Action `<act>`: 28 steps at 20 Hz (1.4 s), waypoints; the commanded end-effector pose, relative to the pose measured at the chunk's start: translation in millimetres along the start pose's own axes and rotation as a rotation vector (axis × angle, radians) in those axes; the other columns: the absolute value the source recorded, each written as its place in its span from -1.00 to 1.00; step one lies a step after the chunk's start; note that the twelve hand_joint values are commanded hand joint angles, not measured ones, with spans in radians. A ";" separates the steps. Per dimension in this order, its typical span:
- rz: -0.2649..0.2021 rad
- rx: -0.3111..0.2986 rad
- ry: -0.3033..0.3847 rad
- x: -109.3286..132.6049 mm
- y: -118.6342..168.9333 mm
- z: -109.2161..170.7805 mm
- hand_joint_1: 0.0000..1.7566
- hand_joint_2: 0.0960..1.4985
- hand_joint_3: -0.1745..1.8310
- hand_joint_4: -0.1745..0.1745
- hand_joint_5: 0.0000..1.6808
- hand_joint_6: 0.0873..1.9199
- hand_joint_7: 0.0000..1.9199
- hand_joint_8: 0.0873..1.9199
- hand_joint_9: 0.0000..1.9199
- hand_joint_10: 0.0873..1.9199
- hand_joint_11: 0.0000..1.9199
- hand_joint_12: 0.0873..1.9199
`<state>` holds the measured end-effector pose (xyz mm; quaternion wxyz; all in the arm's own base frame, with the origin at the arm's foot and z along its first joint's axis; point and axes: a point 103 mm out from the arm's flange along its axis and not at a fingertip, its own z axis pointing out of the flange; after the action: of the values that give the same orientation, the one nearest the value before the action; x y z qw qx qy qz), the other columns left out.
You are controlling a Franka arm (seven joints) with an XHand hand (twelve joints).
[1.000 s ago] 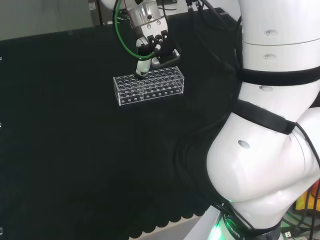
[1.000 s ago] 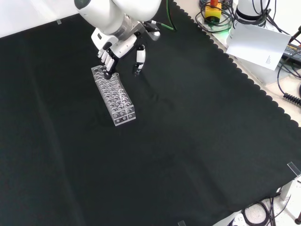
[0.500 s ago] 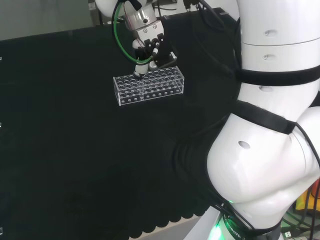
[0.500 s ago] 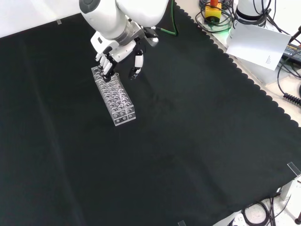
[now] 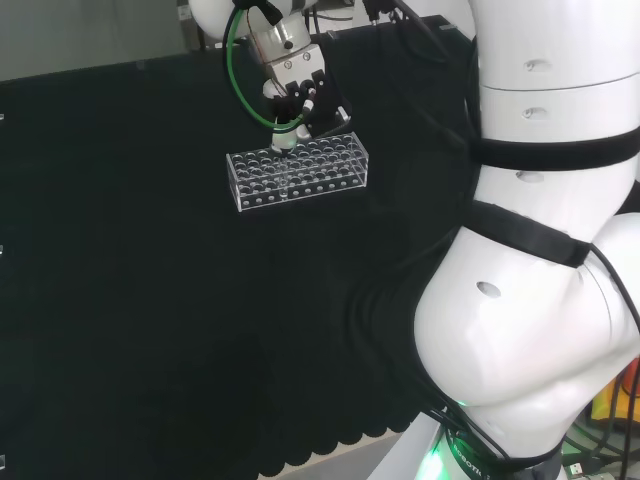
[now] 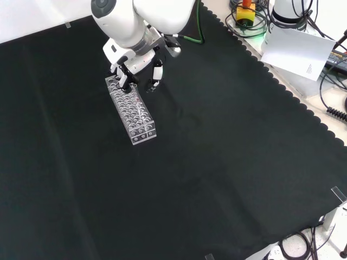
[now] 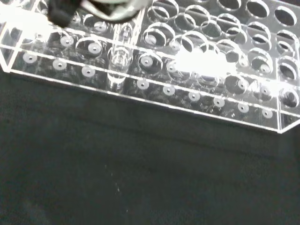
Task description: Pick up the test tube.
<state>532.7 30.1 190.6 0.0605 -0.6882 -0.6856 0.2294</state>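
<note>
1. A clear test tube [image 7: 120, 58] stands upright in a clear plastic rack [image 5: 298, 172], its long axis vertical and its rounded bottom reaching down into the rack's lower tier, as the wrist view shows.

2. The tube sits in a hole close to the long side wall of the rack that faces the wrist camera, toward one end of the row.

3. The robot hand [image 5: 296, 95] hangs directly above the rack; in the head view its fingers [image 5: 284, 138] point down at the far row of holes, left of the rack's middle.

4. In the front view the robot hand [image 6: 132, 58] is over the rack's [image 6: 132, 110] upper end, fingers curled down to the rack top and a thumb [image 6: 156, 75] set apart to the right above the cloth.

5. Blurred fingertips are just over the tube's top in the wrist view, but do not pinch it yet.

6. The rack lies flat on the black-clothed tabletop [image 6: 227, 151]; its other holes look empty.
</note>
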 end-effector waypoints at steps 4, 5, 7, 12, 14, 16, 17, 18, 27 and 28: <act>0.010 -0.081 0.015 0.8 5.8 -9.6 0.28 0.27 -0.67 -0.45 0.27 -0.16 0.52 -0.39 0.36 -0.50 -0.16 0.23; 0.001 -0.078 0.013 1.8 7.1 -10.8 0.29 0.29 -0.69 -0.45 0.27 -0.15 0.51 -0.39 0.37 -0.51 -0.16 0.23; -0.004 -0.072 0.015 3.4 8.8 -10.7 0.29 0.31 -0.71 -0.43 0.26 -0.14 0.49 -0.40 0.37 -0.51 -0.15 0.22; -0.004 -0.029 0.032 5.2 11.9 -9.7 0.22 0.12 -0.57 -0.77 0.10 -0.21 0.31 -0.30 0.27 -0.44 -0.19 0.22; -0.004 -0.004 0.040 5.3 12.8 -9.5 0.20 -0.09 -0.30 -0.74 0.03 -0.21 0.20 -0.23 0.21 -0.37 -0.24 0.25; -0.004 0.047 0.044 6.0 14.5 -8.8 0.18 -0.22 -0.16 -0.58 -0.10 -0.17 0.05 -0.17 0.11 -0.30 -0.30 0.29; -0.007 0.065 0.046 6.4 15.1 -8.3 0.17 -0.25 -0.13 -0.49 -0.18 -0.15 -0.03 -0.15 0.05 -0.27 -0.34 0.32; -0.009 0.070 0.046 7.3 15.4 -8.2 0.16 -0.27 -0.12 -0.41 -0.26 -0.14 -0.10 -0.13 0.00 -0.25 -0.39 0.34; -0.023 0.029 0.042 12.6 13.6 -8.2 0.14 -0.29 -0.13 -0.37 -0.30 -0.17 -0.02 -0.17 -0.04 -0.24 -0.43 0.36; -0.024 0.023 0.041 12.8 13.6 -8.5 0.15 -0.29 -0.13 -0.40 -0.26 -0.18 0.04 -0.20 0.00 -0.27 -0.42 0.35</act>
<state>553.1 40.8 190.6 0.0889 -0.6869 -0.6841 0.2289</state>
